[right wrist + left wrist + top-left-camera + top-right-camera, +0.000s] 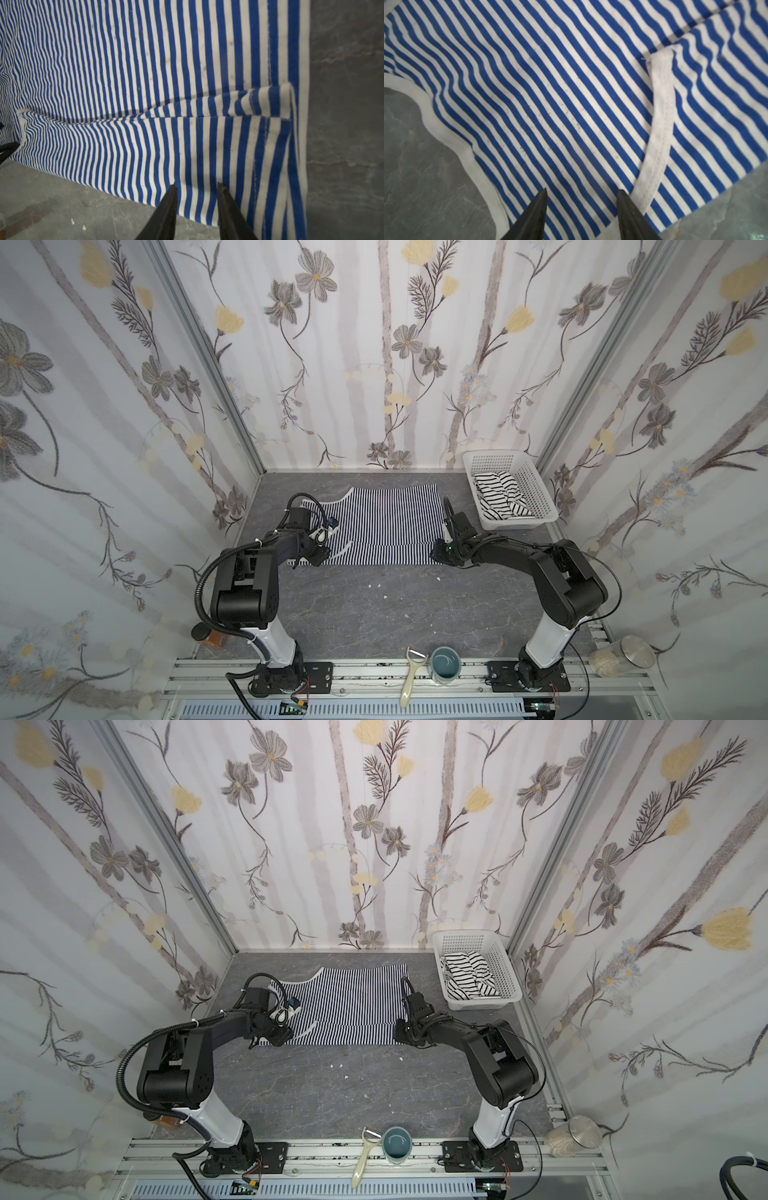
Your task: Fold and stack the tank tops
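The navy top (386, 522) lies spread flat on the table (374, 614), its near strip already turned over as a flap (145, 145). Your left claw (582, 193) hovers over the strap end and your right claw (197, 186) over the hem corner. Both stand parted with nothing pinched. To my eye the next fold is due: catch both layers at each corner, lift level, and lay them down with the stripes running true. The right wrist view shows the flap puckered up at the hem, which the top views flatten out, so smooth it first. Only the top views show the second top (500, 495), crumpled in the basket (498, 452).
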You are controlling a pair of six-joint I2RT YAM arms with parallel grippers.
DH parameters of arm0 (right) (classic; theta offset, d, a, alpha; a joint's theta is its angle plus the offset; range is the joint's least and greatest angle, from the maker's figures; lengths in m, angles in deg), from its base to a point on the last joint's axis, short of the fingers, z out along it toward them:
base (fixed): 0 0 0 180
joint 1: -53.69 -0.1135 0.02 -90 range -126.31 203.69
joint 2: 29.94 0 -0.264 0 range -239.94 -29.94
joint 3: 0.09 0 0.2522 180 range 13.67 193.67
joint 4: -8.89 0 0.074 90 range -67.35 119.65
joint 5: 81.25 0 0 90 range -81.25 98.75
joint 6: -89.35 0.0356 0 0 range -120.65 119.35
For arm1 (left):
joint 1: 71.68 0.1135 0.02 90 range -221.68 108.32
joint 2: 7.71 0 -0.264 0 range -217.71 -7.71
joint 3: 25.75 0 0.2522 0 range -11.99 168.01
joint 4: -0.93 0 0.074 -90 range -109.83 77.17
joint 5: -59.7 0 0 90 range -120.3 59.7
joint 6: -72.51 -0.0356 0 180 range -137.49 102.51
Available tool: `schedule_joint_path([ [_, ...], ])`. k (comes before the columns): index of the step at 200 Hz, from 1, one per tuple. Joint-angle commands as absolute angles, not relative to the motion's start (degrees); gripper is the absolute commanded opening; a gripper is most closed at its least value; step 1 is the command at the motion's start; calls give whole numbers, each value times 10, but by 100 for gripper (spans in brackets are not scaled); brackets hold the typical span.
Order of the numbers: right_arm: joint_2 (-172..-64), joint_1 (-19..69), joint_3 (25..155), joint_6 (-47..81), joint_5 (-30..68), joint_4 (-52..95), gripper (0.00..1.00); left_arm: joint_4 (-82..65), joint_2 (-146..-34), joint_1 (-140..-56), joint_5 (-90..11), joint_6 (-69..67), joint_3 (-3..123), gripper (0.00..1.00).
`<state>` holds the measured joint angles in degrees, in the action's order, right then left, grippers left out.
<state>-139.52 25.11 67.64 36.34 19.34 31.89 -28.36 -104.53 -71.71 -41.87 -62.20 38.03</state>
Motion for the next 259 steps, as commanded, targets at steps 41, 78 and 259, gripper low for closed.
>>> schedule_joint_path([
  [41, -1324, 215, 596, 376, 180, 365, 35, -401, -960, -679, -350, -718, 305, 52],
  [78, -1291, 175, 554, 396, 181, 378, 35, -430, -918, -678, -355, -728, 275, 51],
  [259, -1417, 305, 922, 306, 184, 476, 51, -412, -1140, -745, -437, -475, 675, 72],
])
